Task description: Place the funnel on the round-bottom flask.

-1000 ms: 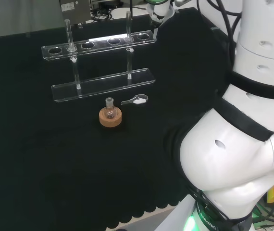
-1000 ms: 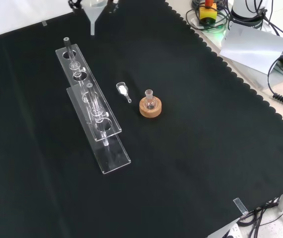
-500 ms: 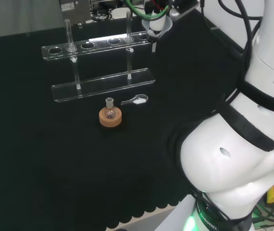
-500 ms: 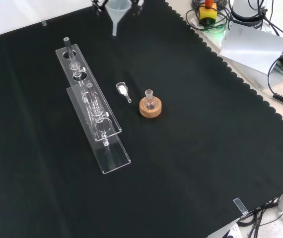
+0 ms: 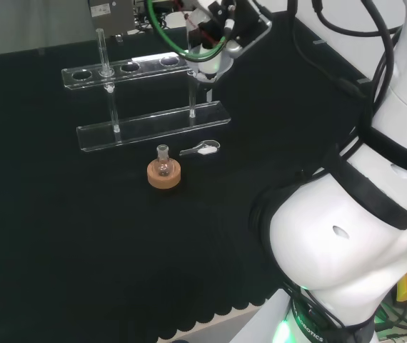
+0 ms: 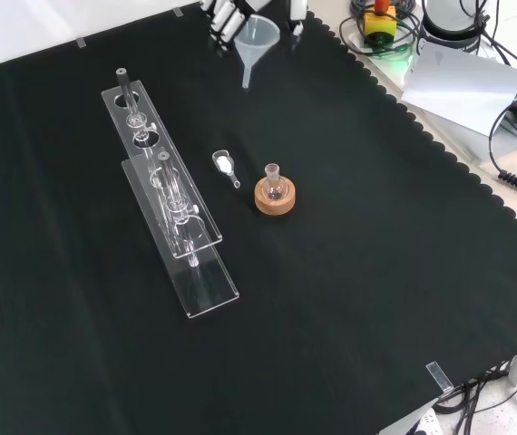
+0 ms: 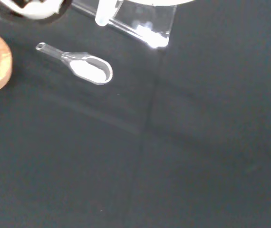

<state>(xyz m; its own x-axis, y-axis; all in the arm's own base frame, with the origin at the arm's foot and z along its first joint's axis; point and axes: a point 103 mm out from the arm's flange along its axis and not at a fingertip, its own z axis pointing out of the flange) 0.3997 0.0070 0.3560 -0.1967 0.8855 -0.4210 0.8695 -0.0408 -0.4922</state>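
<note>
Near the top centre of the front view, the hand (image 6: 227,15) holds the funnel (image 6: 257,41), fingers curled at its rim. Over the last second the funnel has travelled rightward and down the frame, closing on the round-bottom flask (image 6: 273,186) on its cork ring (image 6: 275,199) at mid-frame. Transport is underway. The cloth between them is bare; the scoop (image 6: 225,165) and rack (image 6: 163,195) lie left of that path.

I can read no text, label, number or sign on any item on the bench from my station.
</note>
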